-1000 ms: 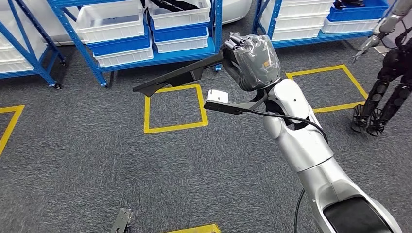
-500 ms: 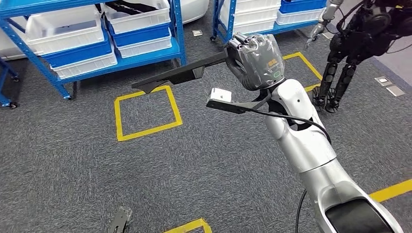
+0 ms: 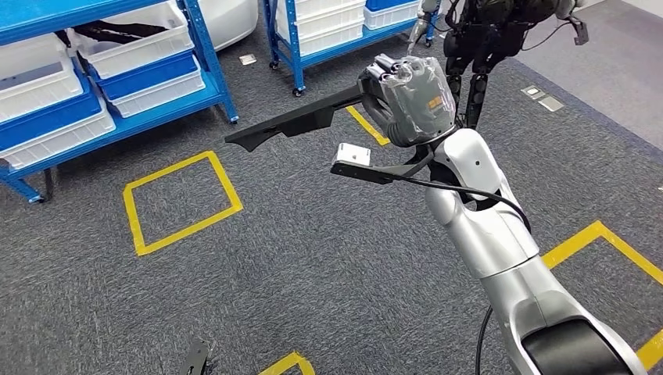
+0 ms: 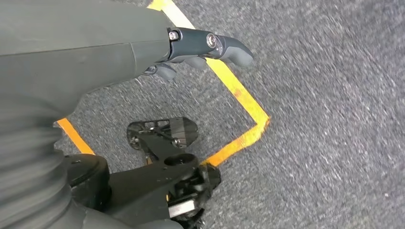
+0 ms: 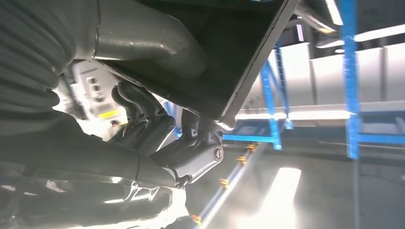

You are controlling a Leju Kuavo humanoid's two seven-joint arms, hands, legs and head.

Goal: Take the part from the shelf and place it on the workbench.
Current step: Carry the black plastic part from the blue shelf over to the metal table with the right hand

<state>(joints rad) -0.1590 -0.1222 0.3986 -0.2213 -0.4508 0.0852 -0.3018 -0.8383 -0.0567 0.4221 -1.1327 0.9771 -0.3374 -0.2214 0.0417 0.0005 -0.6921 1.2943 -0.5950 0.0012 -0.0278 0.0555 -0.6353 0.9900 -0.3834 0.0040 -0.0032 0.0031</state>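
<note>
The part (image 3: 301, 121) is a long, flat black piece, held out level over the carpet in the head view. My right hand (image 3: 410, 98) grips it at one end, raised in front of me, and the part's other end points toward the blue shelf (image 3: 211, 58). From the right wrist the part (image 5: 239, 43) is a dark slab with the thumb across it and the fingers (image 5: 157, 129) curled under it. My left hand (image 4: 191, 47) hangs low over the floor, holding nothing, with thumb and fingers apart. Its tip (image 3: 195, 358) shows at the head view's bottom edge.
Blue shelves carry white bins (image 3: 133, 39) and blue bins at the back left and back centre. Yellow tape squares (image 3: 180, 203) mark the grey carpet, with another yellow outline (image 3: 602, 234) at the right. A dark robot (image 3: 485, 31) stands at the back near the shelf end.
The whole scene has slid left, so the camera has turned right. My right hand holds the part in the same pose, and the dark robot now stands behind it.
</note>
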